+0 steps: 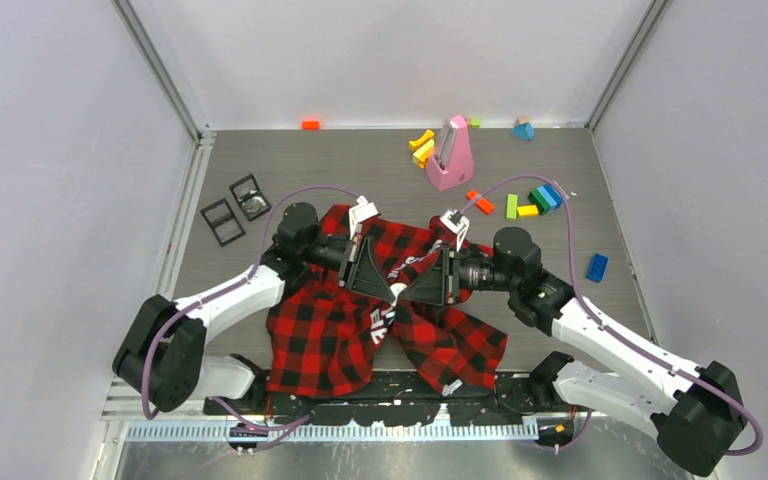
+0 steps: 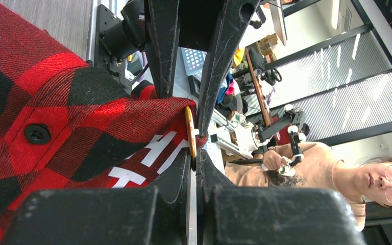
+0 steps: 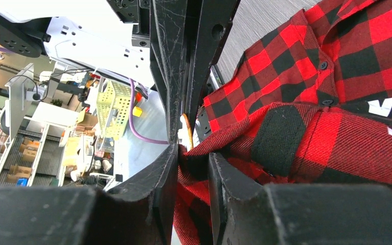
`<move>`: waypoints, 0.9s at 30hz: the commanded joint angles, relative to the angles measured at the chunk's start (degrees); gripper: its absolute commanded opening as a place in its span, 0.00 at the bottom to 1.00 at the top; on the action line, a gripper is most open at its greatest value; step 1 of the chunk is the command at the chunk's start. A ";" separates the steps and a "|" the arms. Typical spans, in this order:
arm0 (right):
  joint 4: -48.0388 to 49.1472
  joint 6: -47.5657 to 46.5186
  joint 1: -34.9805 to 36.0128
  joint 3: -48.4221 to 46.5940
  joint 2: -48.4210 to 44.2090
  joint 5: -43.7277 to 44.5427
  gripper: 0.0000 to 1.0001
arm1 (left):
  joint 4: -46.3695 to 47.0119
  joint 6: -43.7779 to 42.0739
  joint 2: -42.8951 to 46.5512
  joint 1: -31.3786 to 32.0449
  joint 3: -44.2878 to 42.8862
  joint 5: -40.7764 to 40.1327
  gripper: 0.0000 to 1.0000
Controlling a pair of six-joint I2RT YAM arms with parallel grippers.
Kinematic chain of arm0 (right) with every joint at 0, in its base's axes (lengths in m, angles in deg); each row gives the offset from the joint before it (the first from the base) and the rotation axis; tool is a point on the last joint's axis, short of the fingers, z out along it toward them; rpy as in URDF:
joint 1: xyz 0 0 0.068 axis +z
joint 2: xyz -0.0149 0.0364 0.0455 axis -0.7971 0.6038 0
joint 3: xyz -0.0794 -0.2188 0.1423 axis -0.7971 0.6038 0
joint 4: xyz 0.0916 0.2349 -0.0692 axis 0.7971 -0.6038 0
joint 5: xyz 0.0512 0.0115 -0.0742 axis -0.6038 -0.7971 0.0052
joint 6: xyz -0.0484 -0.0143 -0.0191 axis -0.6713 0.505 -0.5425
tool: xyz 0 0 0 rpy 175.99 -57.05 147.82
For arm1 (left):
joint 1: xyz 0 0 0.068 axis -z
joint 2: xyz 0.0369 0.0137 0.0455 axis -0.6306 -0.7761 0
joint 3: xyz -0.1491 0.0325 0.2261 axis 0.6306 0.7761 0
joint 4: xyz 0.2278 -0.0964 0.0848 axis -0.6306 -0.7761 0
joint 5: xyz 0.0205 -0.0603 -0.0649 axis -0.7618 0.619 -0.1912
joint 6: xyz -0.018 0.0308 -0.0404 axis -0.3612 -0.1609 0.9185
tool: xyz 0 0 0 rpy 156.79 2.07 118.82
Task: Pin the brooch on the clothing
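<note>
The red-and-black check shirt [image 1: 320, 340] with white lettering lies crumpled at the table's near middle. Both grippers meet over its centre. My left gripper [image 1: 390, 289] is shut on the brooch [image 2: 189, 130], a thin gold piece seen edge-on between the jaws and pressed against the shirt's [image 2: 56, 102] raised fold. My right gripper [image 1: 406, 293] is closing on that fold of the shirt [image 3: 337, 138], lifted off the table. The brooch's gold edge [image 3: 187, 131] shows just beyond the right jaws. In the top view the brooch shows white at the fingertips.
A pink stand [image 1: 450, 155] and coloured blocks [image 1: 535, 200] lie at the back right. A blue block [image 1: 596, 267] lies to the right. Two black square trays [image 1: 235, 210] sit at the left. An orange block [image 1: 310, 124] is at the back wall.
</note>
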 commanded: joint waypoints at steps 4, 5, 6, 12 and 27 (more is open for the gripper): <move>-5.00 -4.09 0.41 -1.53 2.26 9.84 0.31 | 4.56 0.95 1.10 1.36 -1.29 1.32 0.00; -5.28 -4.10 0.45 -1.55 2.28 10.09 0.31 | 4.63 0.89 1.10 1.32 -1.29 1.33 0.00; -5.54 -4.10 0.49 -1.64 2.40 10.61 0.31 | 4.64 0.93 1.18 1.34 -1.29 1.30 0.00; -7.41 -4.74 0.65 -1.81 2.89 12.23 0.29 | 4.80 0.97 1.36 1.34 -1.26 1.31 0.00; -4.28 -4.04 0.77 -1.05 -0.82 9.57 0.40 | 2.38 -0.85 2.18 0.27 -1.25 0.47 0.00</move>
